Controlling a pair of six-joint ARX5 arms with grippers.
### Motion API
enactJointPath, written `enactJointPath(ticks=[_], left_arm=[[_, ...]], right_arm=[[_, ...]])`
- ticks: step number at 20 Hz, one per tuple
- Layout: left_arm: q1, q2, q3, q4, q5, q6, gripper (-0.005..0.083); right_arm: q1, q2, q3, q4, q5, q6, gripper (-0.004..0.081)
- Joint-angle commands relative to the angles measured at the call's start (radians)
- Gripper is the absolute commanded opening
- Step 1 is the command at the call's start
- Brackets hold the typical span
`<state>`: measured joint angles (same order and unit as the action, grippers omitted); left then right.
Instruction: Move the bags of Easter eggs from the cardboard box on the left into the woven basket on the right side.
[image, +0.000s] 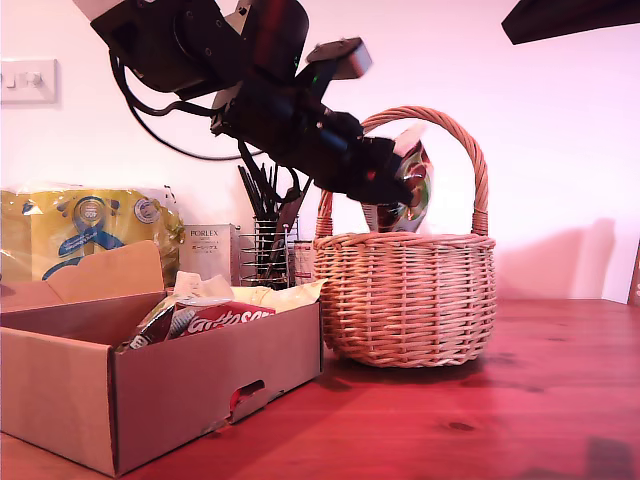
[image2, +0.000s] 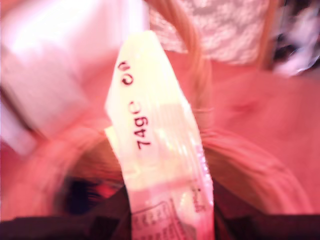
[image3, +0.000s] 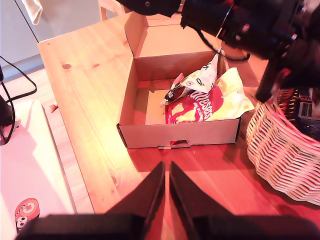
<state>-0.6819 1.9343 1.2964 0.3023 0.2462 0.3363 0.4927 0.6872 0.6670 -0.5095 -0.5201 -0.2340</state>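
My first gripper (image: 408, 190) pinches a bag (image: 412, 195) over the basket (image: 405, 298) — not dropped yet. More bags (image3: 202, 100) wait in the box (image3: 180, 135); my second gripper (image3: 166, 175) hovers, jaws pressed together

Box (image: 150, 385) at the exterior view's left with bags (image: 215, 315) in it, basket (image: 405, 295) just right, bag (image: 408, 190) held above basket.
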Motion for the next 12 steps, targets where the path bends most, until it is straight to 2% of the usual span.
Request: enactJointPath(ticks=[1,4,12], left_arm=[[-0.029,0.016,0.000,0.011,-0.024,0.192,0.0157],[-0.043,0.019,0.000,0.013,-0.015,0.422,0.0157],[-0.029,0.048,0.001,0.045,-0.008,0.559,0.0157]], right_arm=[[0.002,-0.005,-0.014,0.005,-0.001,-0.003,-0.0013],[0.002,-0.005,-0.014,0.010,-0.001,-0.003,-0.0013],[0.002,-0.005,-0.014,0.033,0.000,-0.003,-0.0013]])
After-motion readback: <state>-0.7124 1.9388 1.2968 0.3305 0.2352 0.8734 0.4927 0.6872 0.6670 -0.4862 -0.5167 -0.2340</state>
